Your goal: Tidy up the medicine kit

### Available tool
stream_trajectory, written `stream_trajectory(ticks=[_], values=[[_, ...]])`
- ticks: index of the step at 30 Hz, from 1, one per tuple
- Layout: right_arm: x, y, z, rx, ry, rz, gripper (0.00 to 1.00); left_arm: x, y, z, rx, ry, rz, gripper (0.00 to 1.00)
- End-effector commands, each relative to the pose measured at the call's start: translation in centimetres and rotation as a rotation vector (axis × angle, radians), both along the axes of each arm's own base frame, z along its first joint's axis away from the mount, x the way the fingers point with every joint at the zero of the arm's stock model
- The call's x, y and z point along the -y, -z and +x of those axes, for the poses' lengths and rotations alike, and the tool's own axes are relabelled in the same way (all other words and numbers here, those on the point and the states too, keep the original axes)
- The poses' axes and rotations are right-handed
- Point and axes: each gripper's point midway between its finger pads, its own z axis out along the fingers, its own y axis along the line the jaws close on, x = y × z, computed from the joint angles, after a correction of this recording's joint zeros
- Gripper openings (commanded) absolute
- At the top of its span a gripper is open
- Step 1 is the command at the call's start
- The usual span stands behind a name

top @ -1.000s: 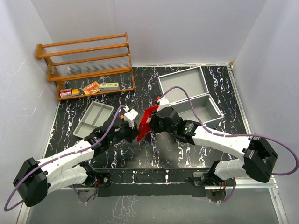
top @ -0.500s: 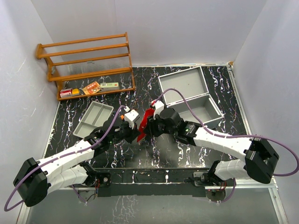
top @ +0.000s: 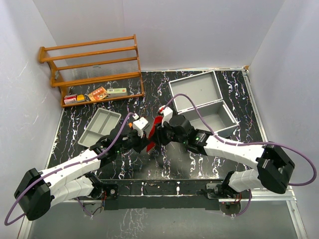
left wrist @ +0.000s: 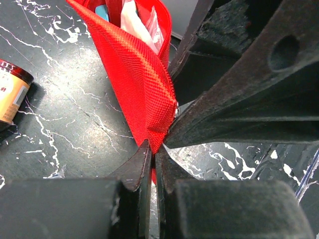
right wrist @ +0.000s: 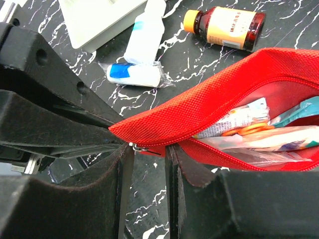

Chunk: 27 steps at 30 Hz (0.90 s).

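- Room: plain white walls (top: 199, 30) close in a black table (top: 234, 164) veined with white.
- Wooden rack (top: 89, 62) at the back left corner, with small boxes (top: 97, 94) on its lowest shelf.
- Medicine kit (top: 219, 117) at the back right of the table, right of the rack. Its lid is thrown back flat toward the wall.
- A purple cable (top: 187, 93) from the right arm loops over the kit in the top view.
- Both arms reach in to mid-table and meet there, hiding the surface beneath them from above.
- Grey divided tray (top: 99, 127) sits left of centre, well apart from the kit.
- Red pouch (top: 156, 130) is held up between the two grippers. Its zip is open, with packets (right wrist: 234, 124) and wrapped items inside.
- Left gripper (left wrist: 152, 155): fingers pressed together, pinching the lower corner of the pouch.
- Right gripper (right wrist: 147, 157): fingers parted, straddling the zip end of the pouch. Table shows through the gap, and I cannot tell whether either pad touches the fabric.
- Amber bottle (right wrist: 224, 25) with an orange cap lies on its side on the table beyond the pouch.
- White bottle (right wrist: 144, 37) lies near a pale tray corner.
- Wrapped blue-and-white item (right wrist: 134, 74) lies just beside the white bottle.
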Motion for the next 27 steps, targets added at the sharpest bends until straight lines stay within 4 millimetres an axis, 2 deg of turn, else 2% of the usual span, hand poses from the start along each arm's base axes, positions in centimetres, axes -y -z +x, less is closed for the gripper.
stream_trajectory(ticks=[1,6,10,13,18,27], values=[[-1.2,-3.3,1.6,0.1,0.012,0.069,0.29,0.9,-2.2,0.3,0.04,0.031,-0.037,0.0],[-1.2,-3.6,1.7,0.11,0.017,0.083,0.25,1.0,-2.2,0.3,0.039,0.032,-0.037,0.0],[-0.9,-4.0,2.0,0.114,0.052,0.096,0.06,0.9,-2.2,0.3,0.038,0.03,-0.034,0.0],[-0.3,-3.7,2.0,0.11,0.078,0.093,0.0,0.9,-2.2,0.3,0.037,0.027,-0.033,0.0],[1.5,-2.9,2.6,0.105,0.165,0.051,0.0,0.8,-1.9,0.2,0.031,0.022,-0.033,0.0],[4.4,-3.3,4.8,0.147,0.361,-0.004,0.0,0.8,-1.9,0.0,0.027,0.03,-0.044,0.0]])
